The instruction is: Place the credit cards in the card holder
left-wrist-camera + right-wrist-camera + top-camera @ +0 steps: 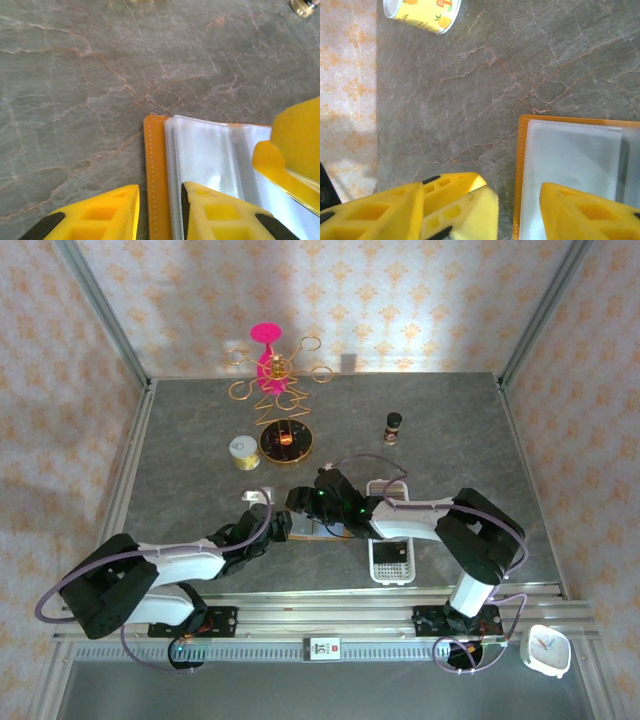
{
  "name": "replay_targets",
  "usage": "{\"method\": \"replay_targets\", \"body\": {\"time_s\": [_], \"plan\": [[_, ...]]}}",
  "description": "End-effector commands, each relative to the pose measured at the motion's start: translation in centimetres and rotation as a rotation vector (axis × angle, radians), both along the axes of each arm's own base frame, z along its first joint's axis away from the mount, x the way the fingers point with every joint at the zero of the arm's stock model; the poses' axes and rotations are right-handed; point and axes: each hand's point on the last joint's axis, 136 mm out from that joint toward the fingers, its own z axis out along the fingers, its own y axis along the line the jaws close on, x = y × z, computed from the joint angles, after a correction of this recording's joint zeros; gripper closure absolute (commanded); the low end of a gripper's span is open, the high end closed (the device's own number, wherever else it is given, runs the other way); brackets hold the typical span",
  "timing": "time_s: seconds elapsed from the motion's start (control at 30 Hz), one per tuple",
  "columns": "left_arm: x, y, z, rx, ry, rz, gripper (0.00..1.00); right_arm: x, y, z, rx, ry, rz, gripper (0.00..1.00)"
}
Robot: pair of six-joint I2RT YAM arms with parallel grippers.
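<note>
Yellow fingers (227, 215) of the left end effector (160, 195) sit at the bottom of the left wrist view, a narrow gap apart and pinching nothing. The stitched orange edge of the card holder (154, 165) shows in that gap, lying open and flat on the grey marbled counter (75, 90). Its clear inner pockets (205, 150) face up; 1 finger is over them, the other over bare counter. A further yellow finger (295, 150) reaches over the pockets from the right of that frame. In the right wrist view the right end effector (515, 200) is spread wide with nothing gripped, its 2 fingers on either side of the holder's left edge at the lower right of the frame. A dark strip (622, 167) lies under the clear plastic at the right edge; I cannot tell whether it is a card. A printed can is at the upper left. From above, both end effectors meet over the holder at the middle of the frame, with a white slotted tray (391, 560) just to its right, a pink goblet (266, 340) at top centre and a small dark bottle (393, 426) at upper right.
</note>
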Motion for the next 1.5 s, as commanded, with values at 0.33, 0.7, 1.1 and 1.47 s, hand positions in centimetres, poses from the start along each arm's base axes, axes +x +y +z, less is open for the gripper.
{"method": "replay_targets", "body": {"time_s": [0.33,0.7,1.1,1.47], "plan": [[-0.3,2.7,1.5,-0.014,-0.086,0.105,0.7,0.5,-7.8,16.3,-0.292,-0.724,0.085,0.09],[-0.3,2.3,1.5,-0.026,-0.087,0.085,0.7,-10.6,-15.6,10.1,-0.829,-1.347,0.974,0.0],[-0.2,2.0,0.9,-0.013,-0.065,0.075,0.7,-10.2,-22.8,0.7,-1.259,-1.048,1.267,0.0],[-0.2,2.1,1.0,-0.011,-0.072,0.076,0.7,-9.7,-22.2,-2.7,-1.275,-1.038,1.323,0.0]]}}
